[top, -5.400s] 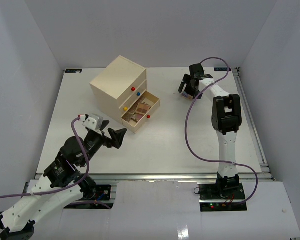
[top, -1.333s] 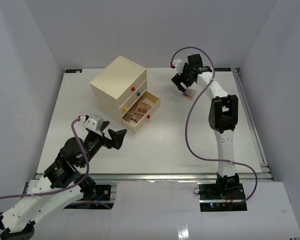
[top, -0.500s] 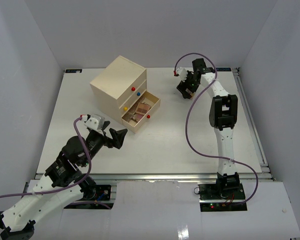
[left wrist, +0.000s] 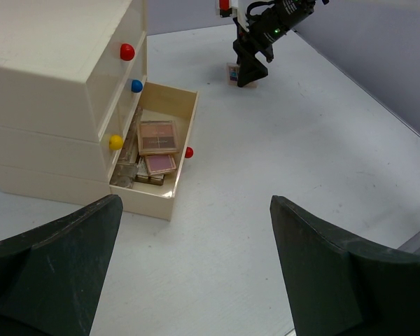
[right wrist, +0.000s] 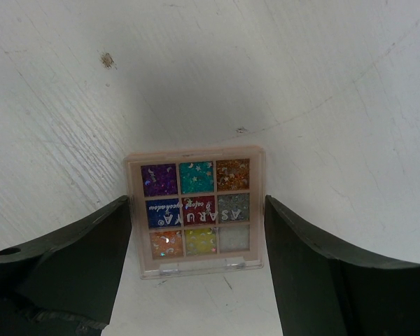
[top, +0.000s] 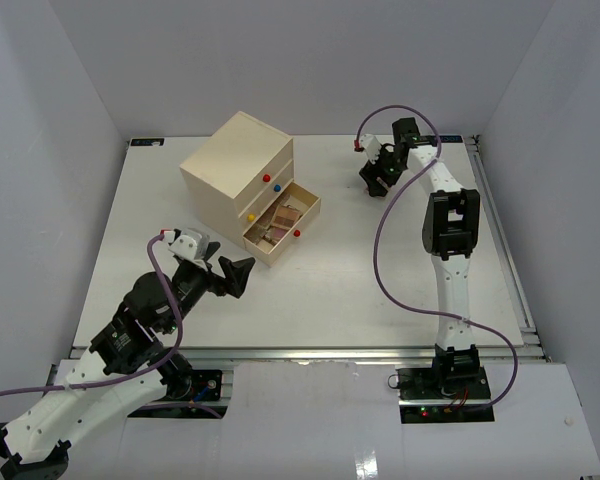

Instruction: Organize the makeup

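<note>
The right pincer, up in the upper right of the overhead view, has dropped back down. A moment ago it hung just above and to one side of the little glitter palette, which showed plainly on the counter. Now the pincer covers it from above. In the right wrist view the two dark fingers stand one on each side of the palette, right at its edges, and they are drawing in from a wider spread. I can't tell whether they have actually pinched it yet. The palette lies flat on the counter with its coloured squares facing up, so it hasn't been lifted.

To my eye this is the start of a pick. This palette is the one piece of makeup I can see lying out loose. The drawer chest sits left of centre in the overhead view with its bottom drawer pulled out. Several flat palettes are already stacked in there, pink and brown ones on top. If the grip takes, the carry runs leftward and down the frame to that drawer, well apart from where the palette lies now.

The left pincer has not budged over these seconds. It hangs at the lower left of the overhead view, near the drawer's front, with its jaws spread wide and nothing between them.
</note>
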You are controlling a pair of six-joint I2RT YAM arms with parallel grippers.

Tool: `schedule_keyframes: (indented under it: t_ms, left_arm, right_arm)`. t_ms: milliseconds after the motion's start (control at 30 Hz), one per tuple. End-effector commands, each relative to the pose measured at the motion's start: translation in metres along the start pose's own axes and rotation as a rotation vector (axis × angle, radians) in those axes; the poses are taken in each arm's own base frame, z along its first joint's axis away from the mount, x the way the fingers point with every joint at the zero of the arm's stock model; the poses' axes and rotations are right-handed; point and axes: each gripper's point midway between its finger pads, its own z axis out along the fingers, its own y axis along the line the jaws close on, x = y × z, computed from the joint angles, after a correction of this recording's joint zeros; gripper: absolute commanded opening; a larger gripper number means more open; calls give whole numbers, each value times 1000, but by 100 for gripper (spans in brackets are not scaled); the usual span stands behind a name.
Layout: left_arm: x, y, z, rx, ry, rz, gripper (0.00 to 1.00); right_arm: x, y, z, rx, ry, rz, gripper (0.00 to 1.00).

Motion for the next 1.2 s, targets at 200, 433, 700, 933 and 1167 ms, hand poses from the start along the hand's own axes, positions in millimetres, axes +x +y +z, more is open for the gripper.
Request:
schedule_keyframes:
  t_ms: [200, 433, 700, 933, 1167]
  left_arm:
    - [-5, 0, -2, 3, -24, -13, 98]
    - [-8, 0, -5, 7, -39, -18, 98]
    - [-12, 1, -7, 4, -54, -24, 98]
    - [-14, 5, -9, -11, -67, -29, 98]
    - [-12, 6, -7, -21, -58, -23, 98]
  right_arm:
    - [-14, 43, -47, -50, -88, 110, 31]
    - [-63, 111, -103, -123, -260, 40, 27]
    - [-144, 234, -114, -210, -378, -181, 29]
    - [-218, 257, -87, -160, -474, -178, 36]
    - [-245, 242, -57, -56, -510, -142, 66]
